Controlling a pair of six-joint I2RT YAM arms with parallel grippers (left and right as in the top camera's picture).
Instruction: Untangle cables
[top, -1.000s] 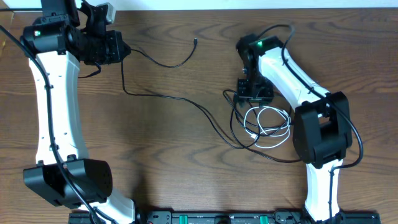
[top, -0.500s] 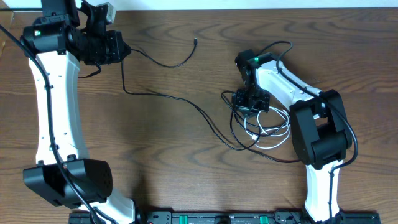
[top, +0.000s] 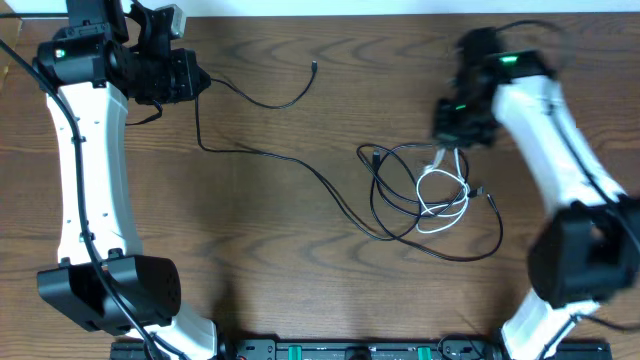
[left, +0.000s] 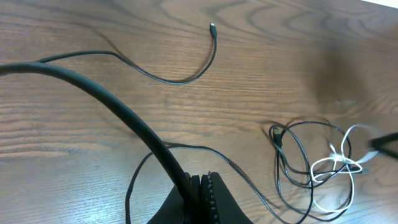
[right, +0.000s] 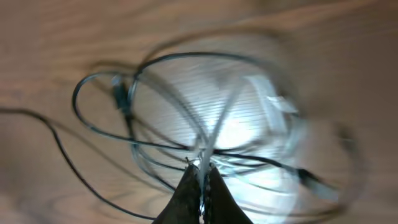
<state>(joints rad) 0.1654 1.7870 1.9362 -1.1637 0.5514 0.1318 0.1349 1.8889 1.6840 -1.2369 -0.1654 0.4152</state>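
A long black cable (top: 300, 165) runs from my left gripper (top: 199, 84) at the far left across the table into a tangle of cables (top: 400, 200) right of centre. Its free plug (top: 315, 66) lies near the back. The left gripper (left: 200, 186) is shut on this black cable (left: 124, 106). A white cable (top: 442, 195) is looped inside the black coils. My right gripper (top: 447, 143), blurred, hangs above the tangle's upper edge. In the right wrist view that gripper (right: 202, 171) is shut on the white cable (right: 227, 112), with black loops (right: 93, 81) below.
The wooden table (top: 280, 260) carries a black rail (top: 350, 350) along its front edge, between the two arm bases. The right arm (top: 560, 150) slants over the table's right side. The left arm (top: 90, 180) stands along the left side.
My right gripper has shut on the white cable and swung up and to the right, pulling the white loops with it. The left arm has not moved.
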